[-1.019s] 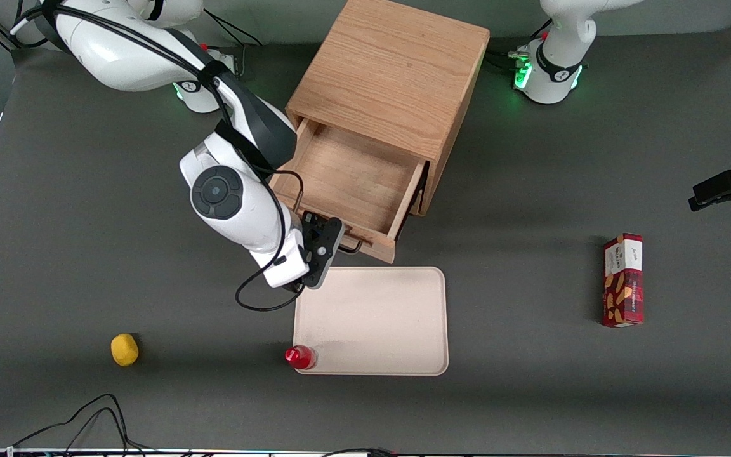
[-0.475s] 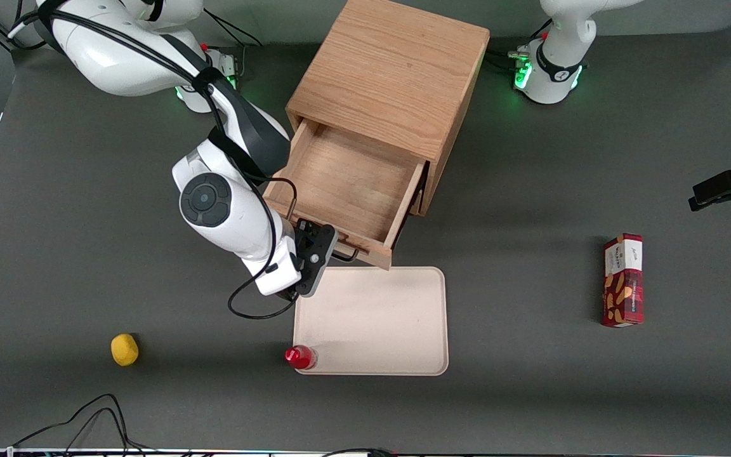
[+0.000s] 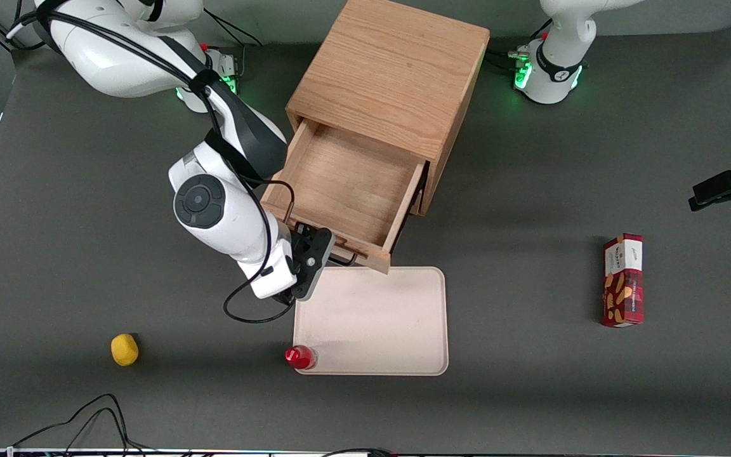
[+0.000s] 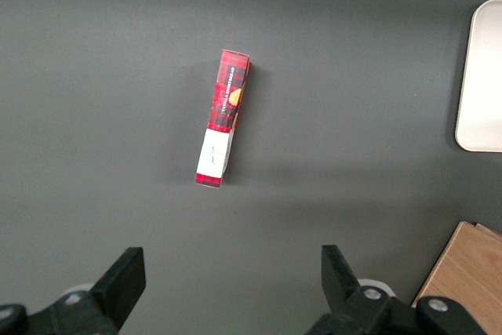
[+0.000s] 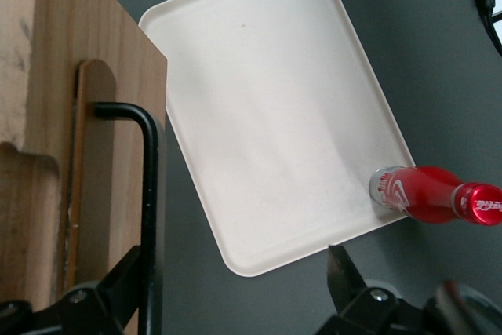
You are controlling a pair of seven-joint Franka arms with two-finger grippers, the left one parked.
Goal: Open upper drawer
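On the dark grey counter (image 3: 86, 190), the upper drawer (image 3: 346, 184) is pulled well out of its cabinet (image 3: 391, 76). The gripper (image 3: 334, 249) sits at the handle (image 5: 149, 194), fingers (image 5: 118, 288) spread, 1 touching the bar. Judged next: withdraw clear.

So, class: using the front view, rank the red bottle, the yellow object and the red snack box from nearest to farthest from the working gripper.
The gripper is at the upper drawer handle.
1. Red bottle: at the tray's near corner.
2. Yellow object: toward the working arm's end.
3. Red snack box: toward the parked arm's end.
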